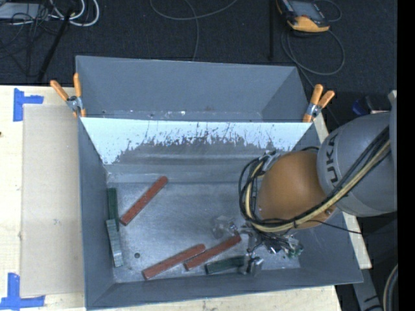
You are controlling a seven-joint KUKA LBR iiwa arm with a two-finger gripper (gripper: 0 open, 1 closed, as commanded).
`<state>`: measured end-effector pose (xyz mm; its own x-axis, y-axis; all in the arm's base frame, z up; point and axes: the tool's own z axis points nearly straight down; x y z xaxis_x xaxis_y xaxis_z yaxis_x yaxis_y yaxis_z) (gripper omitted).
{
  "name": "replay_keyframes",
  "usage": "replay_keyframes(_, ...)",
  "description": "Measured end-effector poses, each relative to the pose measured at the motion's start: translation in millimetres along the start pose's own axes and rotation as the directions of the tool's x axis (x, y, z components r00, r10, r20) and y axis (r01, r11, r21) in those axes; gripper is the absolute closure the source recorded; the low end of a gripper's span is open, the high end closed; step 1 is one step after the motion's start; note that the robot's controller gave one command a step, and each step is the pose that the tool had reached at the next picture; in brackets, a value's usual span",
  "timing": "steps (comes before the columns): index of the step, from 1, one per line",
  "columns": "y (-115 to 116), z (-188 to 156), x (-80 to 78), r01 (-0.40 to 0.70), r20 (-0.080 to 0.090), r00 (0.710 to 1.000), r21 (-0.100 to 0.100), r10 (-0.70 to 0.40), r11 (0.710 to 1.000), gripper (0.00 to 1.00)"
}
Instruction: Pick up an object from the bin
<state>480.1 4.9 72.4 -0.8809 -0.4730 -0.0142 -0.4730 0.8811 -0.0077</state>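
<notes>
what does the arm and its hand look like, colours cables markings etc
The arm is a thick, rounded grey link with dark lettering on its side. At the wrist sits a smooth orange-brown domed cover, ringed by looping black and pale yellow cables. Below it the hand is small, dark and metallic, with some green parts.

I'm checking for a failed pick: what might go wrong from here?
The gripper sits where a brown bar and a dark green bar end side by side, so it may catch both or knock one away. They lie close to the bin's front wall, which could block the grasp.
</notes>
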Motion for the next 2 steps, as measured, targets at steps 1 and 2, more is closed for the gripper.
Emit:
replay_keyframes(1, 1.2, 0.8, 1.0, 0.001, -0.003, 1.0, -0.003, -0.001, 1.0, 1.0)
replay_keyframes(2, -13.0, -138.9, 2.9, -0.044, -0.008, 0.999, -0.003, 0.044, 0.999, 1.0)
